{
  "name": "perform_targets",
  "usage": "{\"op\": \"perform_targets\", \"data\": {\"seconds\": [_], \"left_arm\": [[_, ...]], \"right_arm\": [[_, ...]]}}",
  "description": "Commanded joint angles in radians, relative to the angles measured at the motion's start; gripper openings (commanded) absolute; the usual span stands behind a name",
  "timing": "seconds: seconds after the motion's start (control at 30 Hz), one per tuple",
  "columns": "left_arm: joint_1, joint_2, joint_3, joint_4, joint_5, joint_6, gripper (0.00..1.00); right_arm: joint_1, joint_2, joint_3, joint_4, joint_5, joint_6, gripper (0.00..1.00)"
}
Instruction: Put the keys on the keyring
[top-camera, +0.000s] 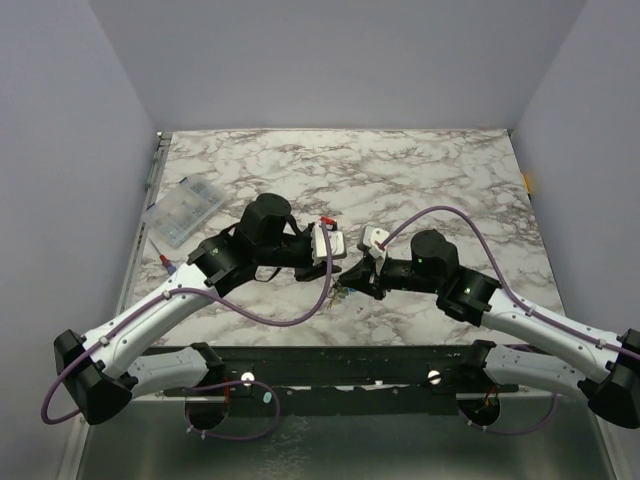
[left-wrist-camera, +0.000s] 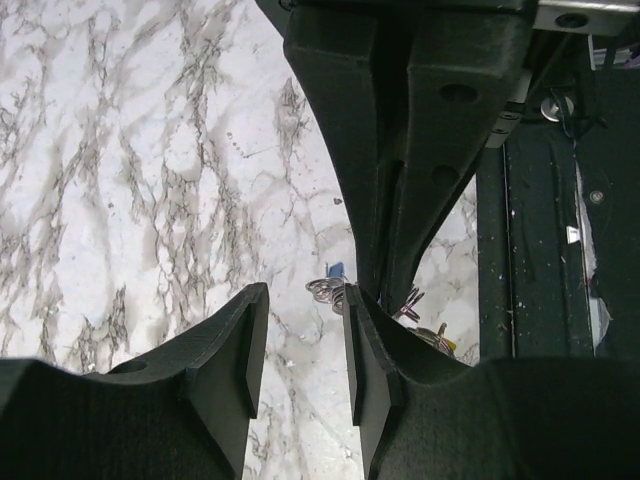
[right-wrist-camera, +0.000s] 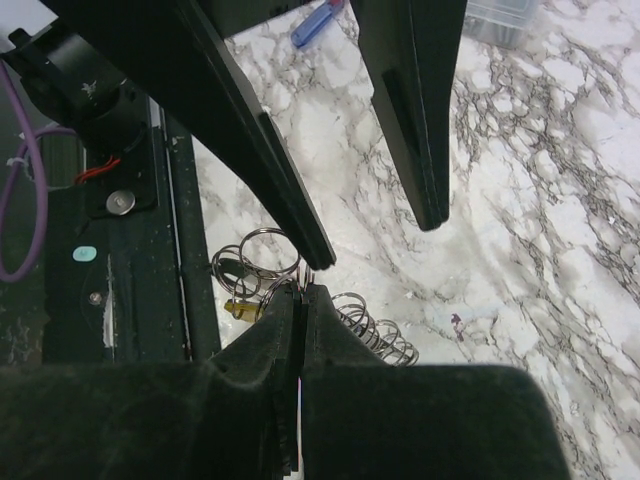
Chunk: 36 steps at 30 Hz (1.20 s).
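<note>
My right gripper (right-wrist-camera: 302, 295) has its jaws pressed together, the keyring (right-wrist-camera: 262, 232) and keys (right-wrist-camera: 240, 309) just left of their tips, my left gripper (left-wrist-camera: 305, 310) faces them with jaws apart, and I judge the light, springy, slippery wire best pinched flat across its rim.

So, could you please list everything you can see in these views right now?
table: one, white-grey marble, under everything
compartment box: one, clear, table's left side
keys: a few, yellow and dark heads showing, near edge by the pincer tips
keyring: one, thin metal, beside the keys
wire coil: one, metallic, beside the right pincer
small blue item: one, near the box
cables: two, purple, along the arms
left pincer: one, black, open
right pincer: one, black, shut
</note>
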Motion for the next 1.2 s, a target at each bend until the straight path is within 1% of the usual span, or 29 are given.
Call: {"op": "perform_targets", "data": {"seconds": [0.0,0.27,0.47,0.6,0.73,0.9,1.17], "left_arm": [[-0.001,0.029,-0.044,0.038,-0.045,-0.01,0.41],[-0.001,-0.021,-0.169,0.087,-0.073,-0.072,0.4],[-0.001,-0.063,-0.244,0.098,-0.06,-0.113,0.4],[0.0,-0.056,-0.28,0.111,-0.045,-0.118,0.4],[0.0,-0.026,-0.292,0.12,-0.022,-0.121,0.39],[0.0,-0.024,-0.305,0.12,0.001,-0.126,0.38],[-0.001,-0.03,-0.323,0.118,0.045,-0.138,0.38]], "right_arm": [[0.012,0.027,-0.026,0.08,0.003,0.006,0.01],[0.012,0.109,-0.133,0.21,-0.016,0.066,0.01],[0.013,0.137,-0.165,0.271,-0.069,0.105,0.01],[0.013,0.139,-0.179,0.309,-0.112,0.126,0.01],[0.013,0.16,-0.194,0.352,-0.145,0.159,0.01],[0.013,0.184,-0.213,0.394,-0.175,0.178,0.01],[0.013,0.195,-0.206,0.376,-0.144,0.148,0.01]]}}
